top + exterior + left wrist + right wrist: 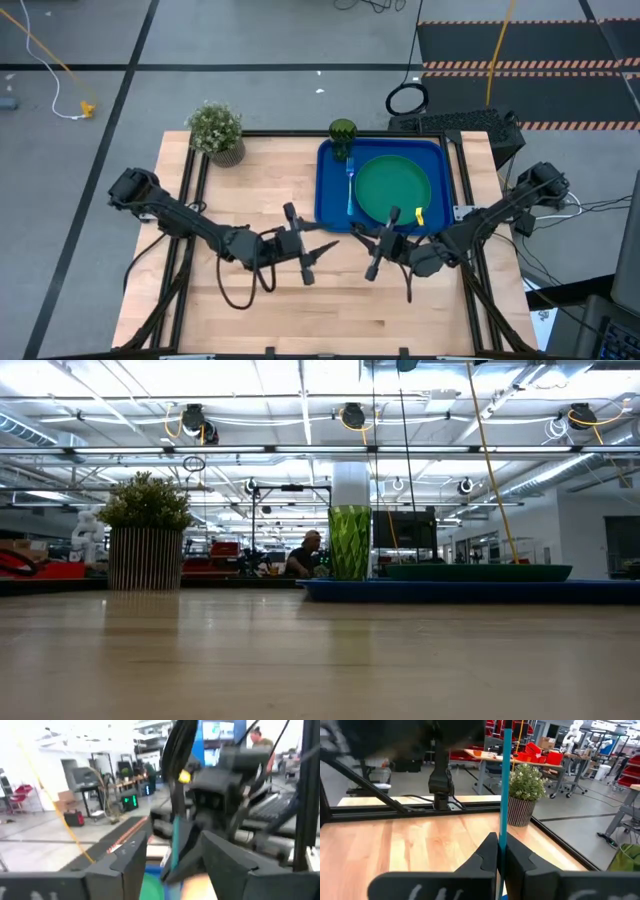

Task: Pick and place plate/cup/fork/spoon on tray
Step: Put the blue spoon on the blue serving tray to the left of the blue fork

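Table [250, 310]: both arms reach over the near half, and their grippers nearly meet just in front of the tray.

Tray [335, 215]: sits at the far right of the table and is mostly filled.

Plate [392, 190]: lies flat on the tray's right part, so that item looks done.

Plant [215, 130]: stands at the far left corner, well clear and not part of the job.

Cup [342, 132]: stands upright at the tray's far left corner. The low view shows it on the tray beside the plate.

Loose utensil [350, 190]: has a blue handle and lies on the tray just left of the plate. It's the fork.

Held utensil [503, 785]: the right gripper [498, 850] is clamped on its thin blue handle, which sticks straight up out of the jaws. The working end is hidden, so I can't tell which one it is.

Left gripper [312, 258]: its fingers are spread and hold nothing. It faces the right gripper at close range.

Step, as I judge it: this is the last piece of cutlery, and three of the four items are already on the tray.

Next move calls for:
- The left arm should move in to take the utensil from the right gripper.
- The right arm should hold the utensil up for the left gripper to grasp.
- It should release in the air, as the left gripper takes hold.
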Available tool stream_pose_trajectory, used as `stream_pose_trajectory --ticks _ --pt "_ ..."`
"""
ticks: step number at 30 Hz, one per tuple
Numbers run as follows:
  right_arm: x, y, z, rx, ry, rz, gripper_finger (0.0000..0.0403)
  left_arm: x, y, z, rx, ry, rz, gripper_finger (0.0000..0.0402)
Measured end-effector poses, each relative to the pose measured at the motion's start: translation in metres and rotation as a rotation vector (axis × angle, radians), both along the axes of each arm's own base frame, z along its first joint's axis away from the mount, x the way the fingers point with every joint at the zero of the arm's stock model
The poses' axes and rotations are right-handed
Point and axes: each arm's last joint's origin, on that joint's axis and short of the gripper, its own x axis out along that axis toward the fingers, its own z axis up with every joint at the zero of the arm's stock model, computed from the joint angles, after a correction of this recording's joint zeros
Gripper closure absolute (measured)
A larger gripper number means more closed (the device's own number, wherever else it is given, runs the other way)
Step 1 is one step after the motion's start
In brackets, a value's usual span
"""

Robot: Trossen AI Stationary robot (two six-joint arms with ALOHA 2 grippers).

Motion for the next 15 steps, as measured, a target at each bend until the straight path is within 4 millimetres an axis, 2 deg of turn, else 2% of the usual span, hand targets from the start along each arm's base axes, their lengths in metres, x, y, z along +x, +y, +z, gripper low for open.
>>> stream_pose_trajectory --ticks 7,15 --pt "0.009 -0.005 -0.011 -0.022 0.026 -0.061 0.0403 0.022 0.005 0.006 -0.022 0.055 0.103 0.0167" --pt "0.009 -0.006 -0.015 -0.158 0.071 -0.24 0.0403 0.037 0.017 -0.004 -0.141 0.029 0.2 0.0184"
